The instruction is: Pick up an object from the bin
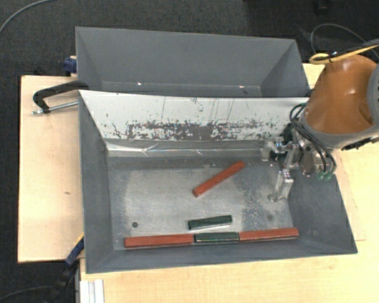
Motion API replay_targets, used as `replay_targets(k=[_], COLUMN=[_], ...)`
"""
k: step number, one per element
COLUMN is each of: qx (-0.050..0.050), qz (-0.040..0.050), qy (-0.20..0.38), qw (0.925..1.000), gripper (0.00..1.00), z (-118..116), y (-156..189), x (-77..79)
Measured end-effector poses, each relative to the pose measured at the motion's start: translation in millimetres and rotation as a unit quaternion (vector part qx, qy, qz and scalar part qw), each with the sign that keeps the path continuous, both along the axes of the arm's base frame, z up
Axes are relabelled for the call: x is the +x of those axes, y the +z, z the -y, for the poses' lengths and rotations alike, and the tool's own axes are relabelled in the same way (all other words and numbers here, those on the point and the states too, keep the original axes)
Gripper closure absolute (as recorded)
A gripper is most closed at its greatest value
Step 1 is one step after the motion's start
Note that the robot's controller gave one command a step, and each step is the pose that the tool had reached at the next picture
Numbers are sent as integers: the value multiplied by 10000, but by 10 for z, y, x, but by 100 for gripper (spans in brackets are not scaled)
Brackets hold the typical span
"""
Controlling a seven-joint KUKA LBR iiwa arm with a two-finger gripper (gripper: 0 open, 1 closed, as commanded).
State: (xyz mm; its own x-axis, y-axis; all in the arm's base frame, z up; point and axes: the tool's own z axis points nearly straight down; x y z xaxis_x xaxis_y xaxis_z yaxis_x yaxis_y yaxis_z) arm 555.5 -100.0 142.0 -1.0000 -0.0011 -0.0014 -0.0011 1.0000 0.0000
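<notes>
My gripper [280,187] hangs at the right side of the bin, above bare floor close to the right wall. It holds nothing that I can see. The nearest thing is a red-brown flat stick [218,178], lying slanted in the middle of the bin, to the left of the gripper and apart from it. In front of it, a short dark green bar [210,222] rests flat on the floor. Below and slightly left of the gripper, a red-brown bar [269,234] lies along the front wall.
Along the front wall, a dark green piece [216,237] and a long red-brown bar [158,240] continue the row leftwards. A small dark speck [134,225] sits at the front left. The arm's orange cover rises over the right rim.
</notes>
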Motion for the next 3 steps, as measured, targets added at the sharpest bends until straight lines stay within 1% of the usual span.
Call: replay_targets(k=[1,2,3], qx=[23,5,-17], qz=[-16,10,76], qy=[-309,-322,346], qw=[9995,9995,9994], gripper=[0,100,100], z=[-419,-387,-37], y=[-706,-670,814], x=[344,356,420])
